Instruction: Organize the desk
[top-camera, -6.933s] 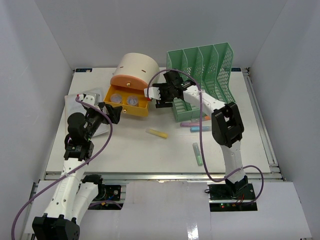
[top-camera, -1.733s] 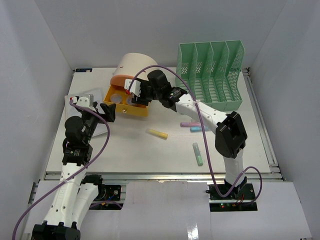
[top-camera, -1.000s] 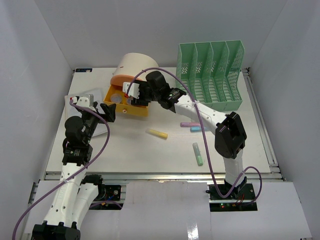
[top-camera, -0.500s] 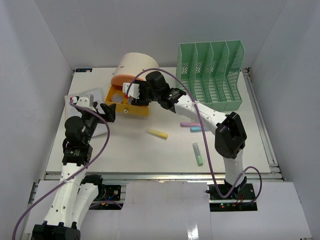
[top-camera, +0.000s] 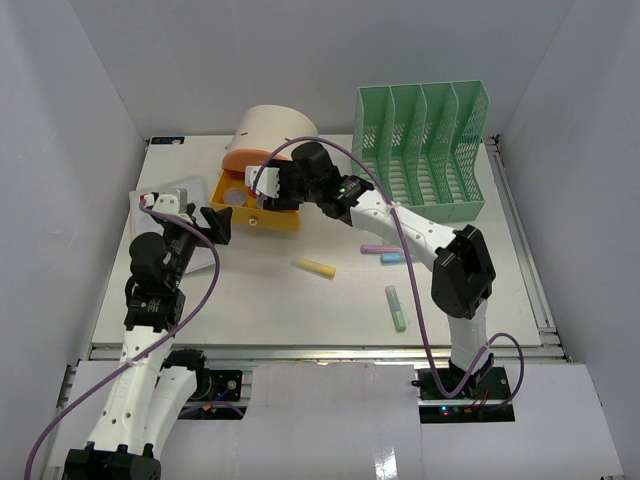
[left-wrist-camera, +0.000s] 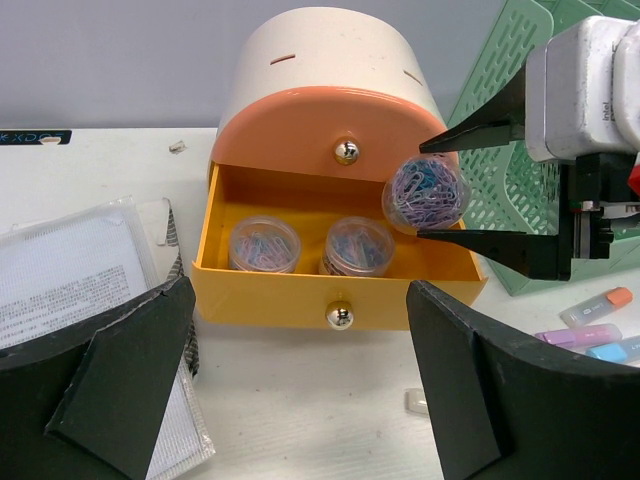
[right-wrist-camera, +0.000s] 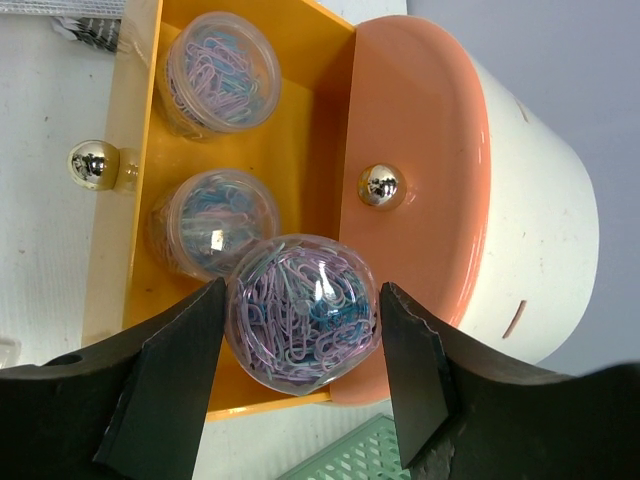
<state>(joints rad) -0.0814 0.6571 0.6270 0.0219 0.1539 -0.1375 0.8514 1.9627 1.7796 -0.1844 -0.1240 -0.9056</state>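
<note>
On the white desk stands a cream and orange drawer box with its yellow drawer pulled open. Two clear tubs of paper clips sit inside the drawer. My right gripper is shut on a third clear tub of paper clips and holds it in the air over the drawer's right end. My left gripper stands wide open high above the desk to the left of the drawer, with nothing held.
A green file rack stands upright at the back right. Loose highlighters lie on the desk: yellow, purple, blue, green. A mesh pouch with paper lies left of the drawer.
Early on, my right gripper was at the tilted green rack; the rack now stands upright farther right. Over the last second the gripper with the tub edged slightly left above the drawer. The left arm stayed put.
</note>
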